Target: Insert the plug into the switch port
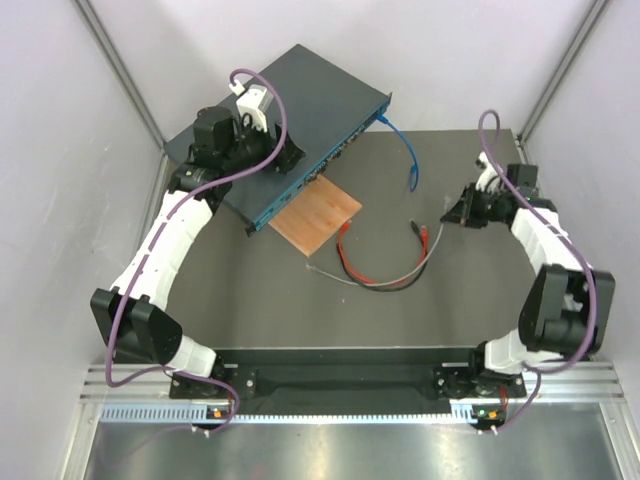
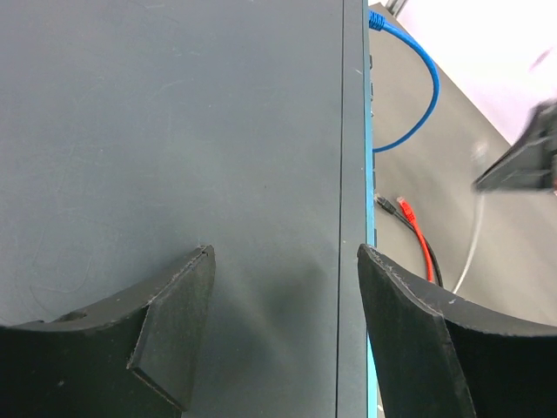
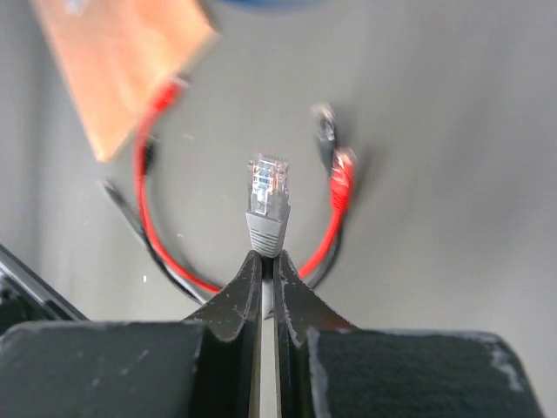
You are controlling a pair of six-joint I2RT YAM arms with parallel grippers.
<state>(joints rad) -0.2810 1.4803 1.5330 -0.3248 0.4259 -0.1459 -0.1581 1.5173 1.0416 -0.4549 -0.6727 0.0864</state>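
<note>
The switch (image 1: 300, 95) is a flat dark grey box lying at an angle at the back left, its teal front edge (image 1: 318, 178) facing the mat. My left gripper (image 1: 272, 152) hovers over the switch's top (image 2: 174, 131) near that edge (image 2: 372, 235). It is open (image 2: 285, 252), with nothing between the fingers. My right gripper (image 1: 452, 212) is at the right of the mat. It is shut (image 3: 269, 257) on the grey cable just behind the plug (image 3: 268, 196), a clear plug with a grey boot that sticks out past the fingertips.
A blue cable (image 1: 405, 150) runs from the switch's far end onto the mat. A brown wooden board (image 1: 315, 217) lies just in front of the switch. Red (image 1: 345, 262) and black cables loop across the mat's middle, their plugs (image 3: 339, 178) to the left of the right gripper.
</note>
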